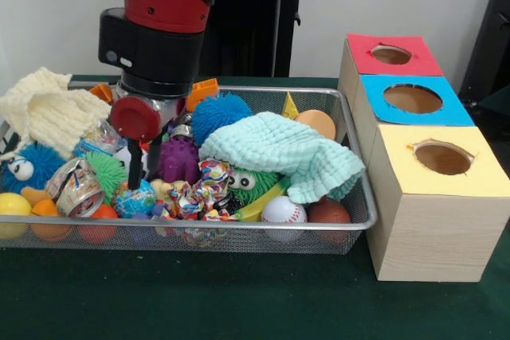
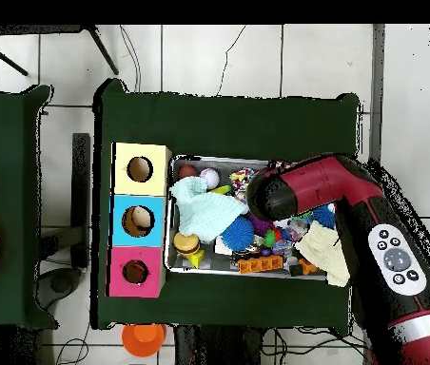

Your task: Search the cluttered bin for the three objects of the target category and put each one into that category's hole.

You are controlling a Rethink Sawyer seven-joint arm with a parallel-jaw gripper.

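A wire mesh bin [image 1: 351, 109] holds a heap of toys, balls and cloths. My gripper [image 1: 144, 169] reaches down into its left-middle part, between a green spiky ball [image 1: 107, 171] and a purple spiky toy [image 1: 179, 157]. The two black fingers [image 1: 134, 166] stand wide apart with nothing held. Balls lie along the front: a globe ball [image 1: 134, 199], a baseball [image 1: 283, 210] and a brown ball [image 1: 329, 212]. A blue spiky ball [image 1: 219, 113] sits behind. In the overhead view the arm [image 2: 295, 190] hides the gripper. The wooden box has a red hole [image 1: 391, 55], a blue hole [image 1: 412, 99] and a yellow hole [image 1: 442, 157].
A mint cloth [image 1: 283, 149] drapes over the bin's right half, above a green fuzzy toy [image 1: 253, 182]. A cream knit cloth [image 1: 48, 109] fills the back left. A can [image 1: 76, 189], crumpled colourful wrapper and orange block [image 1: 203, 91] lie among them. The box [image 2: 138, 220] adjoins the bin [image 2: 170, 249].
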